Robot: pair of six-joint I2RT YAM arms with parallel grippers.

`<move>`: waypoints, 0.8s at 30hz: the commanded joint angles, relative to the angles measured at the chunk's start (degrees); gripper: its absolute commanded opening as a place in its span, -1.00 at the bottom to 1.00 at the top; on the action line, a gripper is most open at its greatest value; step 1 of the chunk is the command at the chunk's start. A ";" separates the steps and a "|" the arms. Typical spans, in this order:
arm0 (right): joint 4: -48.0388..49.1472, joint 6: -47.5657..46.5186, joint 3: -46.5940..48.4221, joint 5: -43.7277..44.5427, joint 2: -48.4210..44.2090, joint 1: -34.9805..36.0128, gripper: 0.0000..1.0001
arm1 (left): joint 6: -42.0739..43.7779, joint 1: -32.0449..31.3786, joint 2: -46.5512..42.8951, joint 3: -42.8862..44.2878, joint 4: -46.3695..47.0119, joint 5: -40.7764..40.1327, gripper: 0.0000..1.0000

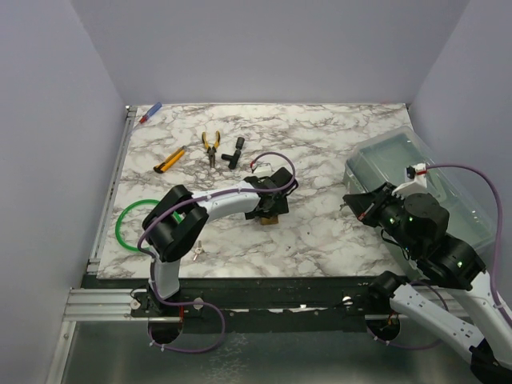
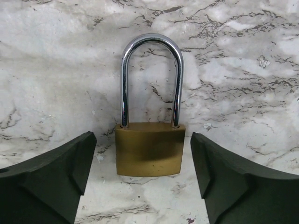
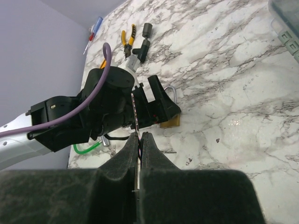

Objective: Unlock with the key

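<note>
The marble table (image 1: pixel 320 160) carries a clear bin (image 1: pixel 416 172) at its right edge. The left arm (image 1: pixel 216 204) reaches to the table's middle, and the right arm (image 1: pixel 432 240) is raised in front of the bin, pointing left.

The left gripper (image 2: pixel 142 156) is spread wide. Its dark fingers (image 2: pixel 70 172) stand on either side of the padlock (image 2: pixel 149 149), with a gap showing on each side, so they are not touching it. The padlock lies flat near the table's centre. Its body is brass, and both legs of the steel shackle (image 2: pixel 152 38) sit in the body.

The right gripper (image 3: pixel 139 137) has its fingers pressed together, off the table to the right of the padlock. A thin sliver shows between the tips, too small to tell what it is.

A green ring (image 1: pixel 118 226) lies at the left edge. Toward the far left are a yellow knife (image 1: pixel 170 160), pliers (image 1: pixel 211 146), a black part (image 1: pixel 234 152) and a screwdriver (image 1: pixel 150 113) at the corner. A small metal piece (image 1: pixel 196 251) lies near the left arm's base. I cannot tell what it is.
</note>
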 commanded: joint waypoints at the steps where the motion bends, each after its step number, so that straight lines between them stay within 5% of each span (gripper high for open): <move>1: 1.55 1.15 -0.85 -1.37 -0.31 0.17 -0.99 | -0.23 -0.75 -3.24 0.19 -1.05 -1.58 0.90; 24: -0.72 1.80 -2.21 0.76 -3.25 0.17 -0.99 | 4.57 -1.29 4.36 9.55 -10.01 3.55 0.86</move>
